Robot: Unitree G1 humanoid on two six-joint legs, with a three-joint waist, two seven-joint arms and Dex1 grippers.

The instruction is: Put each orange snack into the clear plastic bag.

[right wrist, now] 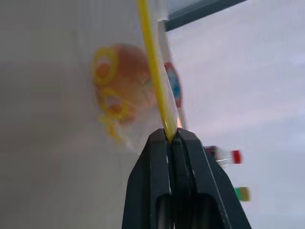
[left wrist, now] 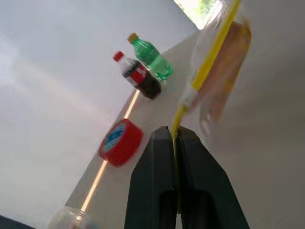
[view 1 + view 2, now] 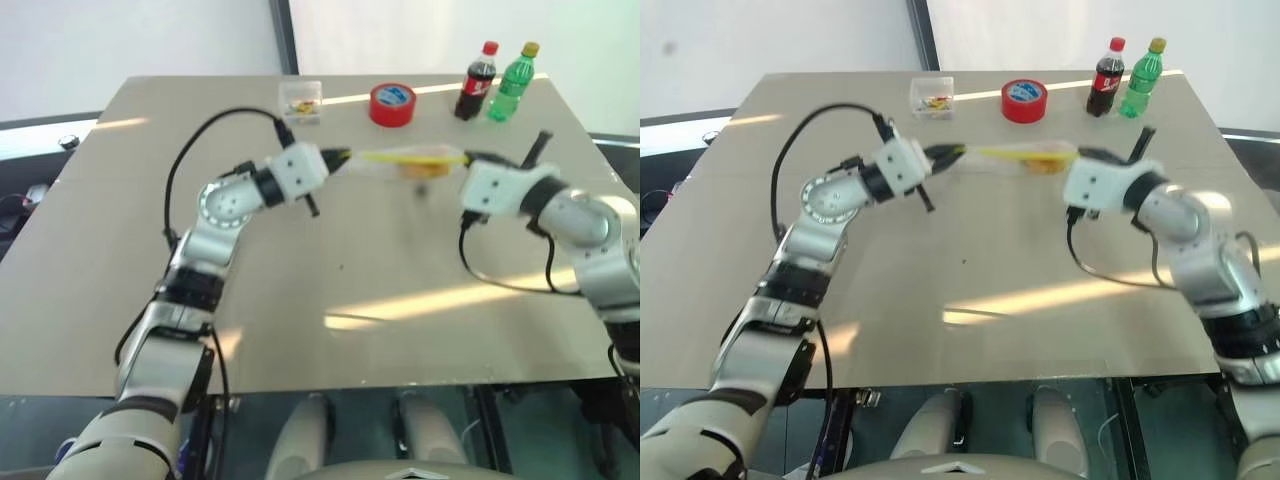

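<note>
You have the clear plastic bag [image 3: 405, 160] stretched in the air between both arms, above the far half of the table [image 3: 300, 300], with an orange snack [image 1: 125, 86] already inside. The left gripper [image 2: 175, 138] is clamped on one end of the yellow seal strip [image 2: 209, 62], the right gripper [image 1: 170, 136] on the other. By the look of it, loading is finished. Next, open the right gripper to let go of its end, keeping hold with the left. Both forearms reach inward, roughly level.
</note>
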